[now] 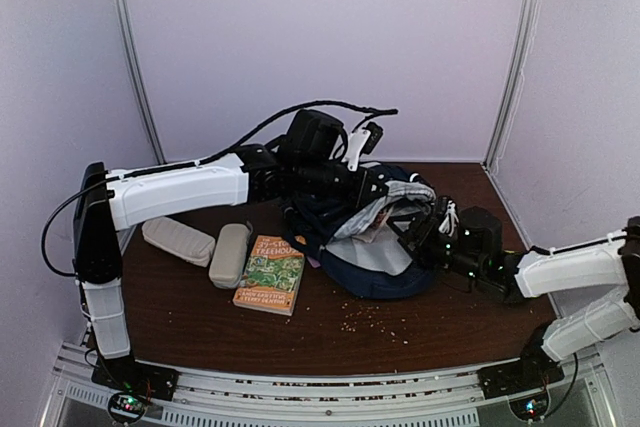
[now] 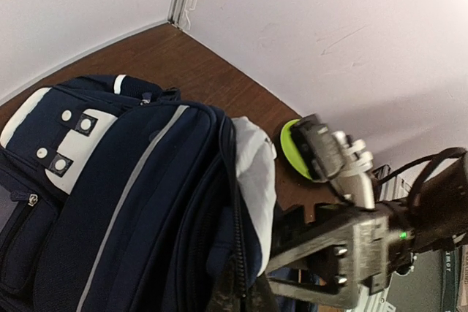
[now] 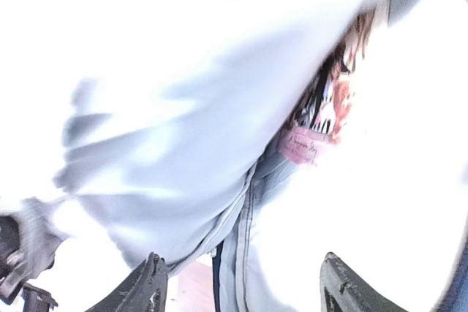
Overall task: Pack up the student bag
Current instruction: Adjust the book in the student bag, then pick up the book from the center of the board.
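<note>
Navy fabric with grey lining: the student bag (image 1: 385, 267) lies on the table (image 1: 200, 317), right of centre. We see its long axis roughly near to far, and the open mouth at the near end is turned to the front and right. The left gripper (image 1: 368, 187) pinches the far rim. The right gripper (image 3: 245, 283) is at the mouth, spread, holding nothing. We count one bag and, on the left, two grey pouches (image 1: 178, 240) (image 1: 230, 254) and one green book (image 1: 270, 273).

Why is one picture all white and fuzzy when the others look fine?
Right wrist view: very close to the student bag, so its pale lining is washed out by glare and blurred. Top view: sharp and evenly lit. Left wrist view: tilted, the bag is crisp, only the bottom edge is fuzzy.
</note>
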You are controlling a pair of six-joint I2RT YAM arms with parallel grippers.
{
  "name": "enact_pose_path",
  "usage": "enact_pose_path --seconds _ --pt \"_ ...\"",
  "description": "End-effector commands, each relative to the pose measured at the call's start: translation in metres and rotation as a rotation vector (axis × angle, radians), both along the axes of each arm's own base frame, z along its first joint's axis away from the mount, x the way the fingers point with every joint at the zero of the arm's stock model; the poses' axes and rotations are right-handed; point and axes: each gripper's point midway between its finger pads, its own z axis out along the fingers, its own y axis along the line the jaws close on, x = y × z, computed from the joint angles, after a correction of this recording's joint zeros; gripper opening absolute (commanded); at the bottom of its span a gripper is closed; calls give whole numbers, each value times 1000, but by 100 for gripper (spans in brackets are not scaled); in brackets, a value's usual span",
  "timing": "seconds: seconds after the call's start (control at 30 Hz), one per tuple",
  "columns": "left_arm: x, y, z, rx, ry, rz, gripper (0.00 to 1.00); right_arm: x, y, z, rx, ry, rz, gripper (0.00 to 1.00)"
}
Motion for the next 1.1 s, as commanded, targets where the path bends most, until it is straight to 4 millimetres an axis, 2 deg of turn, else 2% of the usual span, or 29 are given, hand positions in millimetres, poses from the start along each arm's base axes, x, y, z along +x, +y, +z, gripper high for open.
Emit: enact_pose_path --seconds 0.0,0.1,0.17,0.23,0.27,0.4,0.53,0.63,0.7,0.77,0.87,0.9,1.0,1.07 --pt "5 -12 46 -146 -89 -25 0 -20 -49 -19 -343 -11 -61 72" --pt "-2 -21 28 -122 -63 -59 0 -26 -75 -4 -419 -66 -130 72" --pt "-10 -30 21 -116 -51 -94 0 -31 -85 10 -418 -114 -150 73" --pt "-19 -40 16 -110 -44 -128 1 -38 -92 14 -421 -133 -155 72" --pt "-24 -45 11 -98 -41 -145 8 -41 -96 14 -424 -138 -157 72" --pt "-37 -53 5 -59 -50 -171 54 -55 -112 9 -452 -134 -170 71" --pt "-34 -34 16 -32 -82 -109 82 -66 -125 8 -455 -145 -182 70" --pt "-31 -3 25 4 -126 -27 97 -72 -124 16 -448 -177 -157 69" --pt "-29 25 24 45 -145 46 98 -76 -117 21 -446 -189 -121 68" --pt "-28 59 12 91 -129 139 98 -80 -105 25 -446 -196 -75 68" --pt "-28 121 -22 167 -54 304 98 -85 -81 28 -443 -215 -4 66" --pt "-30 146 -49 225 -11 364 98 -87 -72 29 -445 -222 20 66" --pt "-35 210 -89 298 103 545 98 -92 -42 29 -450 -233 94 66" --pt "-45 236 -111 303 173 611 98 -94 -16 28 -449 -239 151 66"
